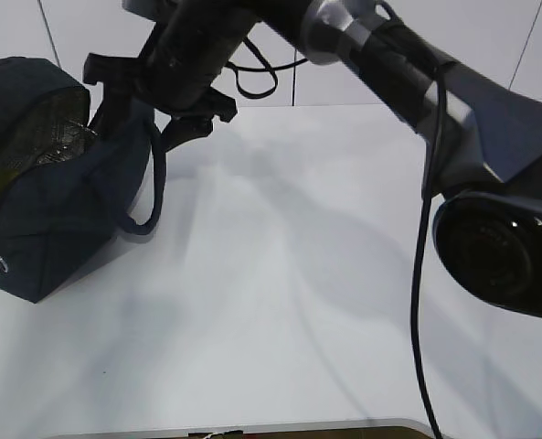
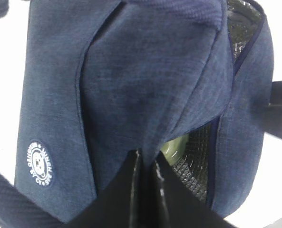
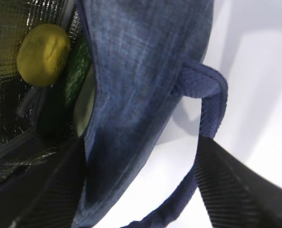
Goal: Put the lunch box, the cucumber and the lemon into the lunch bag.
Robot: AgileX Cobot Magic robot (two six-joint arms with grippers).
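Right arm [image 1: 490, 183]: nearest in the exterior view, crossing from the right edge of the tabletop [image 1: 280, 302] toward its far-left corner.
Lunch bag [image 1: 51, 192]: navy, at the far-left corner of the tabletop, mouth open with the silvery lining showing.
Right gripper [image 3: 141, 190]: fingers spread wide, straddling the bag's side wall; one finger [image 3: 50, 190] inside the mouth, the other outside beside a strap handle [image 3: 209, 104]; nothing held.
Left gripper [image 2: 146, 190]: fingers pressed together, pinching a fold of the bag's fabric.
Lemon [image 3: 43, 54]: yellow, inside the bag against the lining.
Cucumber [image 3: 78, 71]: dark green, inside, just beside the lemon.
Lunch box [image 2: 171, 147]: pale green lid glimpsed inside through the opening.
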